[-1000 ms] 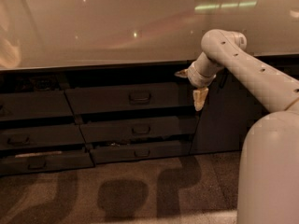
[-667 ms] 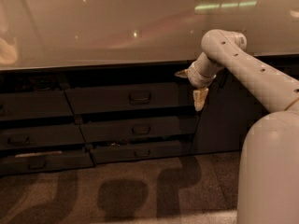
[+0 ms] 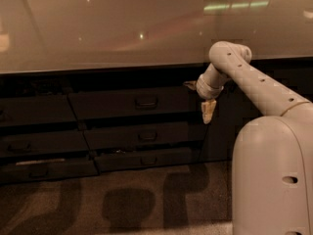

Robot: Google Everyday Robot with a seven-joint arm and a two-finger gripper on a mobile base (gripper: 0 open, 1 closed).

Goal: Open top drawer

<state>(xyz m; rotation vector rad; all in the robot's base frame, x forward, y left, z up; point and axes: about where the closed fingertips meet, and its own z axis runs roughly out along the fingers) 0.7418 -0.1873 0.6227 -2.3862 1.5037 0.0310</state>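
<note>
The top drawer is a wide dark grey front under the counter, in the middle column, and it looks pushed in. Its small rectangular pull handle sits at its centre. My gripper hangs pointing down from the pale arm. It is in front of the right end of the drawer front, well to the right of the handle and apart from it.
Two slimmer dark drawers lie below the top one. More drawers stand to the left. A pale glossy countertop overhangs them. A dark cabinet door is behind the arm. My body fills the lower right, on carpet.
</note>
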